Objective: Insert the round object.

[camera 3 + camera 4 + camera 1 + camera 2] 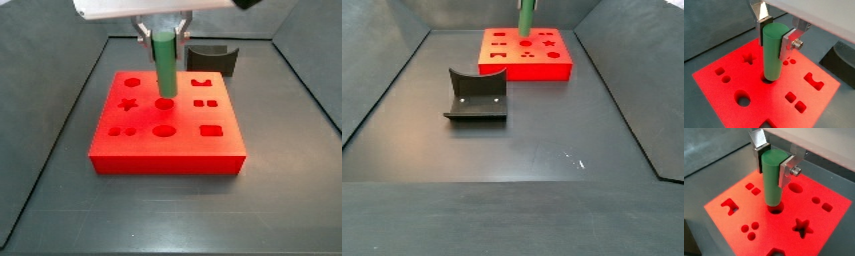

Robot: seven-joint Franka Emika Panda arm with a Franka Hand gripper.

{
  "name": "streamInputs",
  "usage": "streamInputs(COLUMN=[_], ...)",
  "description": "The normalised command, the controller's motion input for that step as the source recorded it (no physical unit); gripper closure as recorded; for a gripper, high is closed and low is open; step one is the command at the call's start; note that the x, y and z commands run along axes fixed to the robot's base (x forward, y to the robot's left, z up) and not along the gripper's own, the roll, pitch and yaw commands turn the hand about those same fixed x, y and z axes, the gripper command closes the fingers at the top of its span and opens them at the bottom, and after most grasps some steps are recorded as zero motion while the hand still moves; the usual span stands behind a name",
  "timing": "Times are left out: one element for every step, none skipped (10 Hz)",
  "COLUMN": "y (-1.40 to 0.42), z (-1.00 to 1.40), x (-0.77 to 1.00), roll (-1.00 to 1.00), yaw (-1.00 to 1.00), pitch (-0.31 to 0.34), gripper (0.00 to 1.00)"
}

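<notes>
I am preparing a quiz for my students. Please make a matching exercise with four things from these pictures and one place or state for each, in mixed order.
Things:
1. green peg
2. red block
3. dark grey holder
4. hand

Places or states:
A. on the floor, apart from the block
B. shut on the peg
C. upright, its lower end at a round hole
D. has holes of several shapes on top

Pairs: 1-C, 2-D, 3-A, 4-B

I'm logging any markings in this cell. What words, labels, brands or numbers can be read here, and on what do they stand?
None: no readable text in any view.
The gripper, above the red block, holds the green peg: all plain.
The dark grey holder is plain too.
</notes>
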Motion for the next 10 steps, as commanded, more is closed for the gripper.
streamInputs(y=[0.00, 0.00, 0.00, 0.00, 0.00, 0.00, -0.02, 0.00, 0.00, 0.00], z=[-0.34, -0.33, -0.30, -0.30, -0.30, -0.32, -0.29, -0.06, -0.49, -0.69], x=[0.00, 0.11, 0.03, 0.01, 0.03, 0.03, 0.06, 0.00, 0.35, 0.47], roll=[0.00, 0.00, 0.02, 0.05, 0.06, 0.10, 0.14, 0.00, 0.00, 0.10], yaw=[0.00, 0.00, 0.00, 0.00, 0.00, 0.00, 0.00, 0.00, -0.12, -0.18], pitch=[0.000, 0.000, 0.000, 0.004, 0.010, 0.021, 0.050, 0.000, 0.046, 0.096], gripper=[1.00, 1.00, 1.00, 1.00, 1.00, 1.00, 1.00, 1.00, 1.00, 1.00])
